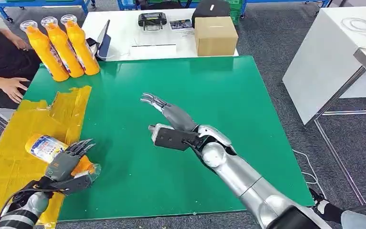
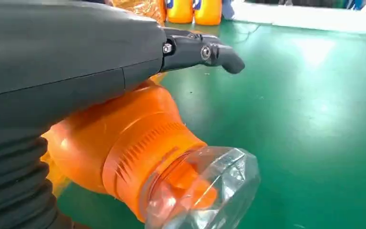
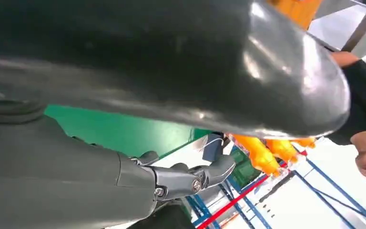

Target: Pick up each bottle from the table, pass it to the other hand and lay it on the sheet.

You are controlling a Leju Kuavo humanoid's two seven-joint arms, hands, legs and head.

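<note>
Four orange plastic bottles with clear caps show on the smooth green table mat (image 1: 209,95). Three of them stand upright (image 1: 64,45) in a close row at the far left corner of the mat, caps up, just beside a person's hand (image 1: 13,88) resting at the edge. The fourth, an orange plastic bottle with a white and blue label (image 1: 52,152), lies on its side on the crinkled yellow plastic sheet (image 1: 9,162) that covers the left part of the table. Its long axis runs from far left to near right, the base toward the far left and the faceted clear cap at the sheet's edge toward the robot. In the left wrist view the ribbed orange neck ring and glassy cap sit right under the palm.

The robot's left hand (image 1: 66,164) lies over the bottle's neck end with its dark fingers spread across the shoulder; it is open and not gripping. The right hand (image 1: 169,126) hangs above the middle of the mat, fingers apart and holding nothing.

A brown cardboard box (image 1: 215,36) sits on the white table beyond.
</note>
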